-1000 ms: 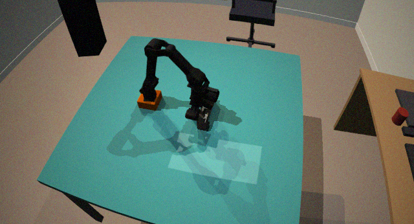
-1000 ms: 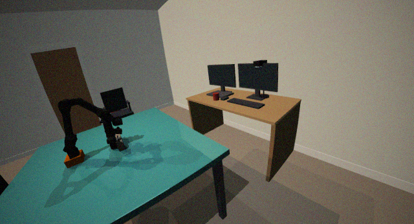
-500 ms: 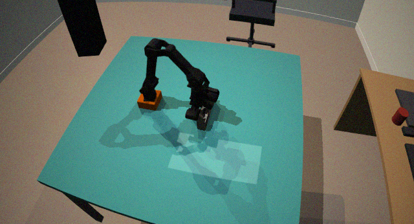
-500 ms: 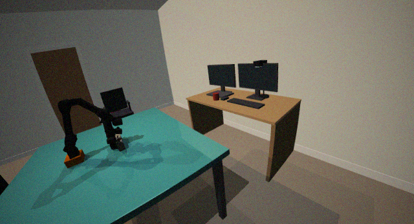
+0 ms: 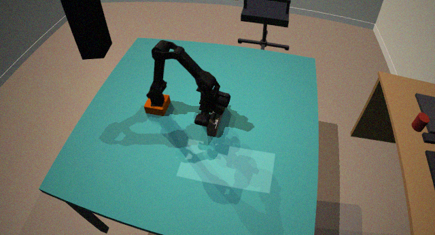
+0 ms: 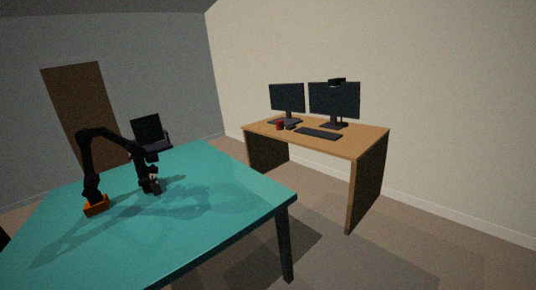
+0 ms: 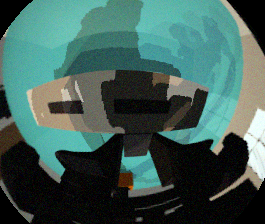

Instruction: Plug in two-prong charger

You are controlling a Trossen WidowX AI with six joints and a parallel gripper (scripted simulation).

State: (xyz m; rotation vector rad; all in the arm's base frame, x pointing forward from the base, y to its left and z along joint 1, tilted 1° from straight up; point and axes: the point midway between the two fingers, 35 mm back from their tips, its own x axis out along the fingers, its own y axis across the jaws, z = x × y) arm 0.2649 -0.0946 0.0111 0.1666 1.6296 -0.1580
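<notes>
Teal square table top (image 5: 272,92) fills the middle, mottled with darker teal shadow and one paler teal rectangular patch (image 5: 225,172). The jointed arm (image 5: 190,66) reads solid black, standing on a bright orange block base (image 5: 157,106). Off to the side, a tan wooden desk (image 6: 356,141) carries black monitors (image 6: 333,99) and a red cylindrical cup (image 6: 279,124).

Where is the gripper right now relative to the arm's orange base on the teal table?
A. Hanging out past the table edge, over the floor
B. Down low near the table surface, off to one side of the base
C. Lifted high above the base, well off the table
B: in the top view the gripper, shut on a small dark object, sits low over the teal table, beside the orange base and well inside the table's edges.
</notes>
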